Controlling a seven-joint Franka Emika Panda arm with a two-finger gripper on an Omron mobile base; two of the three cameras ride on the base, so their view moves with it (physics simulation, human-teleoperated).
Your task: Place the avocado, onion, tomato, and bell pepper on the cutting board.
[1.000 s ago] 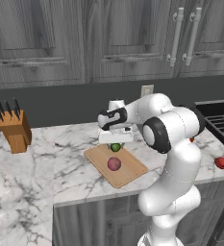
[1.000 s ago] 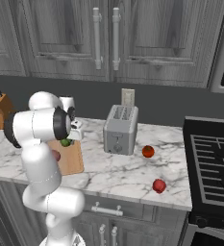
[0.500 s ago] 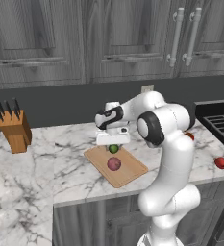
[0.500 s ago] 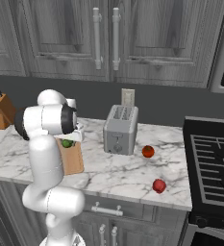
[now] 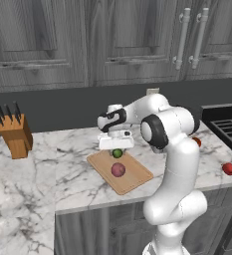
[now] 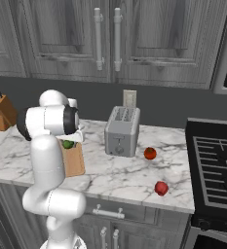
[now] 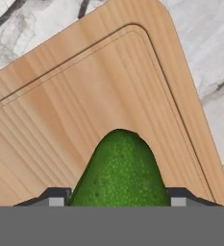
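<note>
Pinching the avocado (image 7: 120,170) between the fingers (image 7: 114,196) over the cutting board (image 7: 65,110) — onion (image 5: 118,170) lying just in front. Likely firm, light, a bit slippery — gripping across the widest part.

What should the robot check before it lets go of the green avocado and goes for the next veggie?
1. Avocado is over the cutting board: ok.
2. Avocado is resting on the board, not hanging above it: cannot tell.
3. Gripper is right at the avocado, fingers on each side: ok; whether they still squeeze it: cannot tell.
4. Onion is already on the board, apart from the avocado: ok.
5. Room left on the board for two more: ok.
6. Two red balls wait on the counter right of the toaster: ok.
</note>
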